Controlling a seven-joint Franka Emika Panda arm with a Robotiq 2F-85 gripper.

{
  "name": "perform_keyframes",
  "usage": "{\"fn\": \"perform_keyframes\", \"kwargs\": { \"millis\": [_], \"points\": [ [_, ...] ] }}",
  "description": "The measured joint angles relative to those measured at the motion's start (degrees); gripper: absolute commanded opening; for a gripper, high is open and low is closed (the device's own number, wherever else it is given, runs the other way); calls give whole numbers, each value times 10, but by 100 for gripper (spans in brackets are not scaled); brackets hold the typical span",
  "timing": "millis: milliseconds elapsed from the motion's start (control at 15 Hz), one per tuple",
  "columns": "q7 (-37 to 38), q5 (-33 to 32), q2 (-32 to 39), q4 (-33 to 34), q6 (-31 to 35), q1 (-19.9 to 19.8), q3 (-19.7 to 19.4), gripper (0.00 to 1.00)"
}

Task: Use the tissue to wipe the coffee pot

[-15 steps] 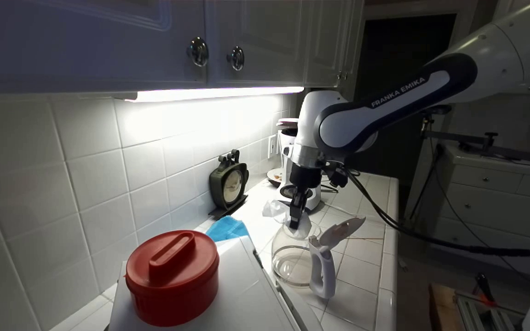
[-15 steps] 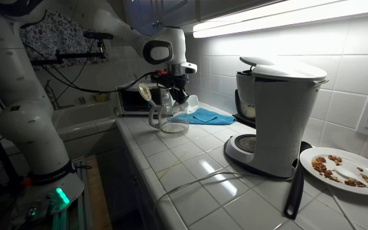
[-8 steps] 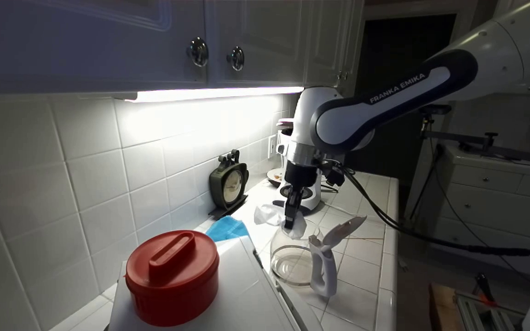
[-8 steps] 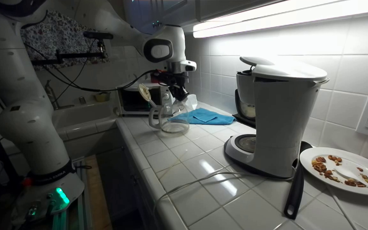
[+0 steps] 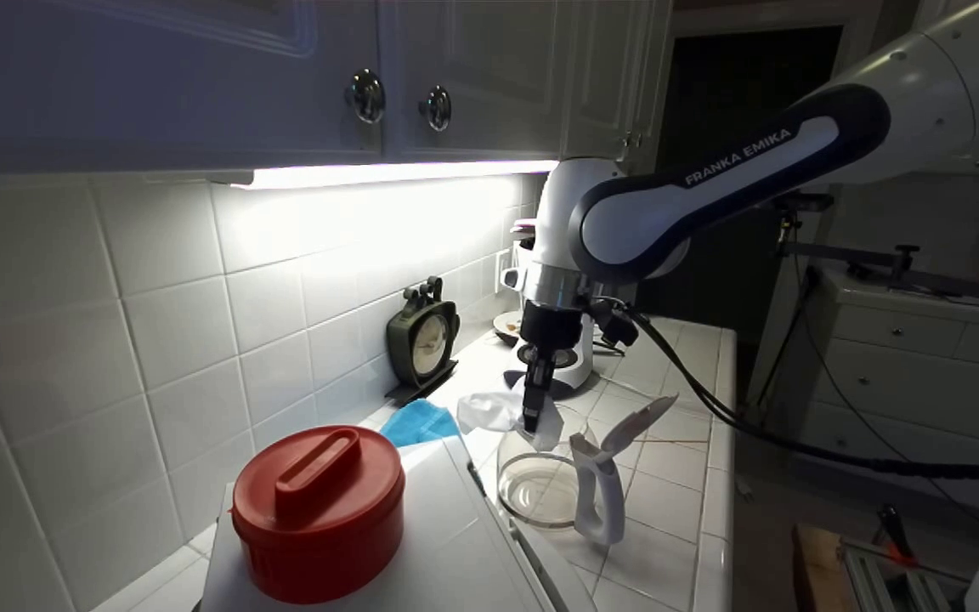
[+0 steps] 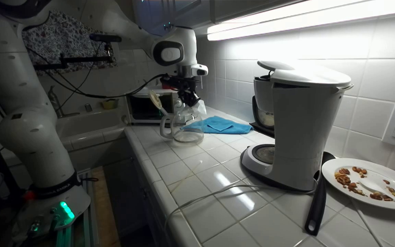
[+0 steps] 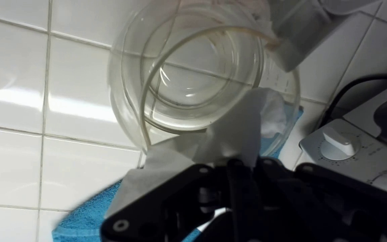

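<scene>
Coffee pot (image 5: 532,493): stood upright on the worktop (image 6: 269,223), with its white handle (image 5: 613,510) to one side and its lid (image 5: 638,425) tilted up.
End effector (image 5: 532,418): was clamped on the tissue (image 7: 233,131), pointing down at the coffee pot's mouth.
Tissue: hung crumpled over one edge of that mouth, with a loose fold jutting out on the side away from the handle.
Contact with the glass: could not be made out.
Blue cloth (image 6: 228,125): lay just beside the coffee pot, partly seen through it.
White appliance (image 5: 447,544): stood near the coffee pot, with a dial front facing it.
Red container (image 5: 315,518): rested on the white appliance, farther from the coffee pot.
Coffee machine (image 6: 303,137): stood well apart from the coffee pot.
Plate (image 6: 375,175): lay farther still, with brown scraps (image 6: 342,179) on it.
</scene>
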Motion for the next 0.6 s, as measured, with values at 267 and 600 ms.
{"fn": "perform_keyframes", "kwargs": {
  "millis": [267, 600],
  "points": [
    [-31, 20, 0, 1, -11, 0, 0, 0],
    [-44, 22, -2, 7, -24, 0, 0, 0]
  ]
}}
